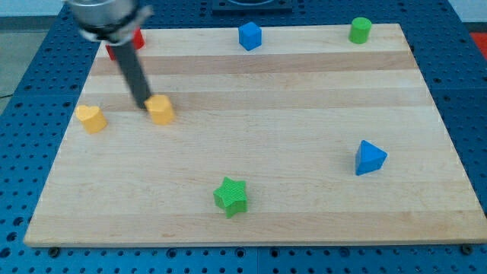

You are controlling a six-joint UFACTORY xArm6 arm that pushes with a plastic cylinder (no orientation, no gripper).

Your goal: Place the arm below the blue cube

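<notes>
The blue cube [249, 36] sits near the view's top edge of the wooden board [304, 152], a little left of centre. My tip [144, 106] is far to the cube's lower left, touching the left side of a yellow block [160, 109]. The dark rod rises from the tip toward the view's top left.
A yellow heart-shaped block [91, 118] lies left of my tip. A red block [124, 44] is partly hidden behind the rod at top left. A green cylinder [360, 30] is at top right, a blue triangular block [369, 158] at right, a green star [231, 196] at bottom centre.
</notes>
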